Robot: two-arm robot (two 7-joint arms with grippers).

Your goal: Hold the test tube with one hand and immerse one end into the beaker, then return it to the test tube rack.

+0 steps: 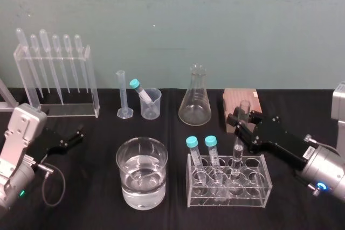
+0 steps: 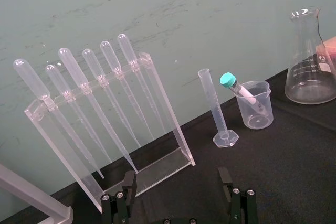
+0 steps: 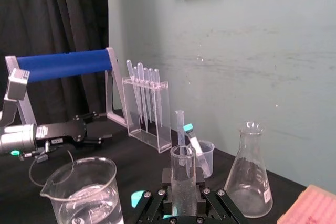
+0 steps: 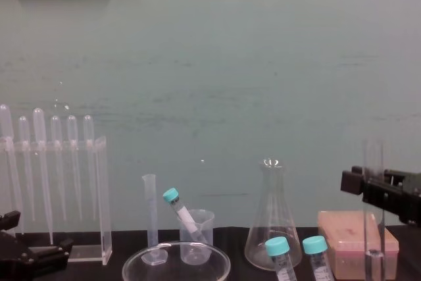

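Parked at 9 o'clock: left hand (image 1: 75,136), fingers apart, empty. Long slim clear glass test tube (image 3: 182,171) upright at 4 o'clock, lower end seemingly inside clear acrylic tube stand (image 1: 253,195). The right hand (image 1: 241,124) is clamped on it. Risk: a sideways swing before lifting could snag the stand and crack the glass.

The black-covered table (image 1: 97,187) carries a back row, from left to right: pipette stand (image 1: 70,110), cylinder (image 1: 123,98), beaker (image 1: 151,106), flask (image 1: 195,103) and pink box. The front row holds a wide glass (image 1: 142,173) part-filled with clear liquid. Just to its right stands a clear rack (image 1: 229,184).
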